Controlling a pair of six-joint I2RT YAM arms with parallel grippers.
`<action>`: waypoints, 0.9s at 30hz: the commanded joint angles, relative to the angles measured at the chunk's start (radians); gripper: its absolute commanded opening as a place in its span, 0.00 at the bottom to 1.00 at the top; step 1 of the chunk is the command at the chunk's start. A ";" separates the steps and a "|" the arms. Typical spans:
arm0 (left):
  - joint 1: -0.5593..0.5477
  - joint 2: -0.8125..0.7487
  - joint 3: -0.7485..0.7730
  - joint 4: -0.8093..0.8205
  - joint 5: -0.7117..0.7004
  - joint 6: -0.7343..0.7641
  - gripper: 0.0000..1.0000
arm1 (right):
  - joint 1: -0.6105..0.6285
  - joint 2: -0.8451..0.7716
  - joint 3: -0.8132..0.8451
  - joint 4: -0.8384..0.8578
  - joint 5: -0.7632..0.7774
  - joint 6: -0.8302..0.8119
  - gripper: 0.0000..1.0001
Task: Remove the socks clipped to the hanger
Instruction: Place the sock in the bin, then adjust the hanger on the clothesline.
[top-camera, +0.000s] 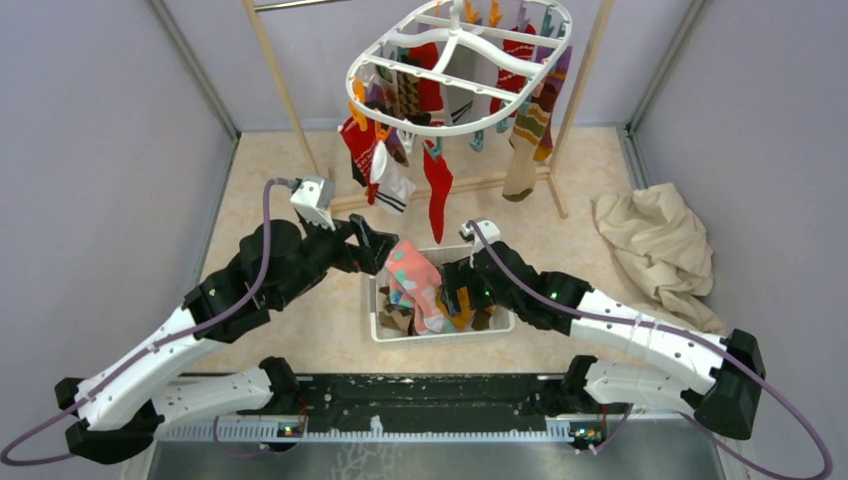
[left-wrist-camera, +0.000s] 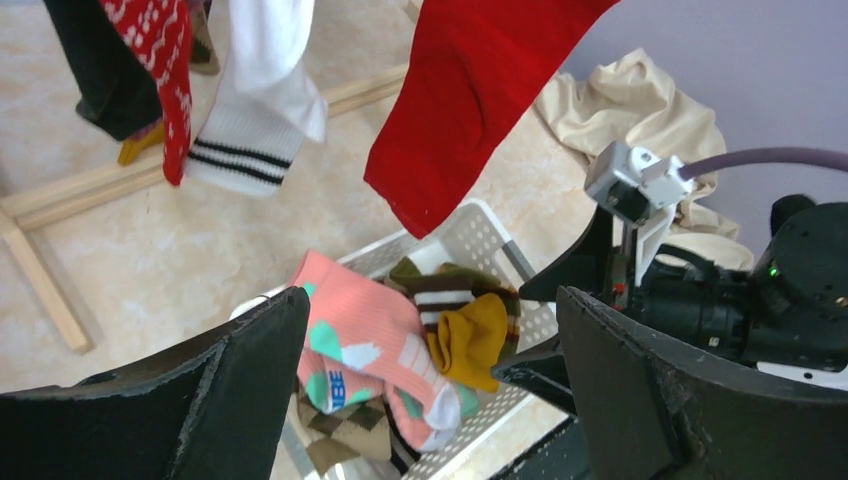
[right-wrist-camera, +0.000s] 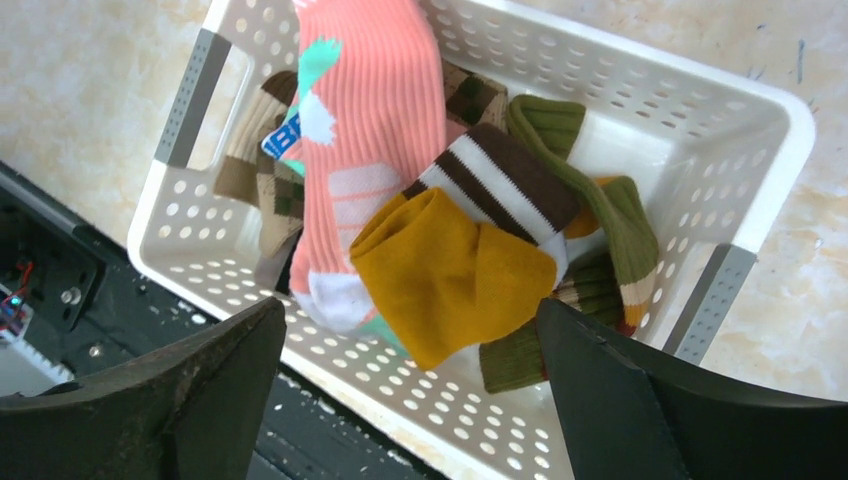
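Top view looks down from behind; both wrist views (close, downward) share the basket (right-wrist-camera: 720, 90)

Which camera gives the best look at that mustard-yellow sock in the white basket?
The right wrist view: the mustard-yellow sock lies close below, unobstructed, atop the pile in the white basket. The left wrist view shows it smaller; in the top view the right arm hides most of it.

Socks (right-wrist-camera: 380, 190) piled in white basket (right-wrist-camera: 650, 85) (claw (right-wrist-camera: 408, 325) spread above).
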 joint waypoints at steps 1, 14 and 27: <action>-0.006 -0.033 -0.003 -0.133 -0.015 -0.070 0.99 | 0.003 -0.043 0.027 -0.024 -0.059 0.027 0.98; -0.006 -0.096 -0.002 -0.317 -0.018 -0.234 0.99 | 0.002 -0.204 -0.066 -0.133 -0.054 0.176 0.98; -0.006 -0.147 -0.126 -0.306 -0.005 -0.351 0.99 | 0.004 -0.168 -0.131 0.020 -0.067 0.138 0.91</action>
